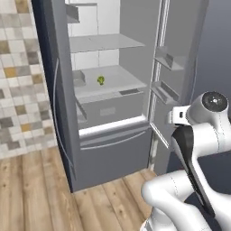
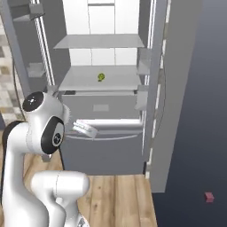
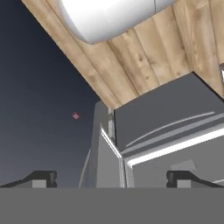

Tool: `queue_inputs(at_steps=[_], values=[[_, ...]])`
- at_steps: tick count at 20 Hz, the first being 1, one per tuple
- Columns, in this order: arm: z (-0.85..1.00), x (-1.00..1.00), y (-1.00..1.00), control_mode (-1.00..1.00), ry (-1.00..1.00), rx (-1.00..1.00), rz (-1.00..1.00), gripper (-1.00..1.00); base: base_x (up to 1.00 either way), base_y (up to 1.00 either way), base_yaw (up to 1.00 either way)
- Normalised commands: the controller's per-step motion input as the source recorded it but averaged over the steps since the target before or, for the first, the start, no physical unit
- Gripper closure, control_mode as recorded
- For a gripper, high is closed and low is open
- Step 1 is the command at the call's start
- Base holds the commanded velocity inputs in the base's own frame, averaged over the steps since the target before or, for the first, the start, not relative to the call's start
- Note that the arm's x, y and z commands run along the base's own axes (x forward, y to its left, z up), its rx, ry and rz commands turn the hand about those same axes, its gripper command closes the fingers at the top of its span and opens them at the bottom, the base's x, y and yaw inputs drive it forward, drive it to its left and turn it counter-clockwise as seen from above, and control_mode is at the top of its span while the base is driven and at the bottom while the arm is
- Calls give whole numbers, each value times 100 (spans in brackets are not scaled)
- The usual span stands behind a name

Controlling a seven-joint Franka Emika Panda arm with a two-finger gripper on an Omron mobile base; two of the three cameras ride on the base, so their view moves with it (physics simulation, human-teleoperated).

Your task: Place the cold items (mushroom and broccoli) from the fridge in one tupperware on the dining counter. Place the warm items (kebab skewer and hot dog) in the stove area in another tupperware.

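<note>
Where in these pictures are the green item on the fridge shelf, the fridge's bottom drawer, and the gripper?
green item [image 1: 101, 80]: left base view, its middle.
bottom drawer [image 2: 104, 150]: right base view, its front panel.
gripper [image 3: 111, 178]: hand view, midway between its fingertips, jaws wide apart.

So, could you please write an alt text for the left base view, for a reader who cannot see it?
An open grey fridge with both doors swung wide holds a small green item on its lowest shelf, above a closed drawer. The robot's white arm rises in the lower right over a wooden floor, with a tiled wall at left.
</note>
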Motion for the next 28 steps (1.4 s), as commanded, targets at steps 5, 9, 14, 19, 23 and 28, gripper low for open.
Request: queue_inputs(at_steps=[5,9,14,19,23,28], values=[[0,0,0,100,0,0,0,-100,100,5,0],[0,0,0,100,0,0,0,-100,100,0,2],[0,0,0,100,0,0,0,-100,100,0,3],[0,0,0,100,0,0,0,-100,98,0,4],[0,29,0,-100,1,0,1,-100,41,0,2],[-16,5,-2,-100,-2,15,9,-100,0,0,0]])
